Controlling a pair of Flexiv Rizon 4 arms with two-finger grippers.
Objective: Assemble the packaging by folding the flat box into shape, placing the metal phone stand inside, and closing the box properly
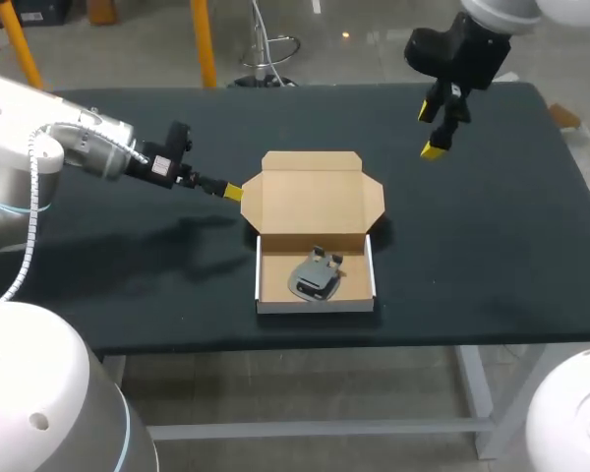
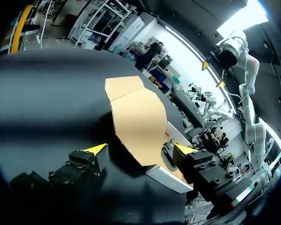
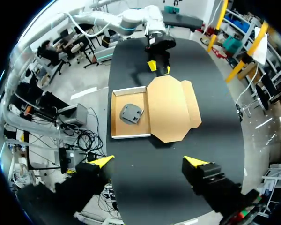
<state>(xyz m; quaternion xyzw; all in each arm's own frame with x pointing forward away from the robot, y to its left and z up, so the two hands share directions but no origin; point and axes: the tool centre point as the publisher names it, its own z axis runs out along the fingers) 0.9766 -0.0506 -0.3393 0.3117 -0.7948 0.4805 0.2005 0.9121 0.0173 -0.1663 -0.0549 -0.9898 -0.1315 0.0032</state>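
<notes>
The box (image 1: 315, 307) sits open near the front middle of the dark tabletop (image 1: 492, 226). Its shallow white-walled tray is closest to the front edge, and its brown lid (image 1: 313, 197) is folded back flat behind the tray with its side flaps spread. The metal phone stand (image 1: 315, 275), a grey piece, lies inside the tray near the middle, on the cardboard floor and apart from the walls. Nothing else is in the tray.

The left gripper (image 1: 232, 191) comes in low from the left and is at the lid's left side flap. In the left wrist view its fingers (image 2: 97, 149) are spread wide. The near edge of the lid (image 2: 138, 117) lies in the gap between them and extends ahead, and the corner of the tray and the stand (image 2: 167, 155) sit just beside the other finger. The fingers are not pinching the cardboard from two sides. It cannot be told whether a tip touches the flap.

The right gripper (image 1: 431, 131) hangs high over the far right of the tabletop, well apart from the box. Its fingers (image 3: 103, 161) are apart and hold nothing. From its wrist view, the open box (image 3: 127, 136), with the stand (image 3: 131, 113) in the tray, lies ahead and far below. The left gripper (image 3: 158, 65) is at the far side of the lid.
</notes>
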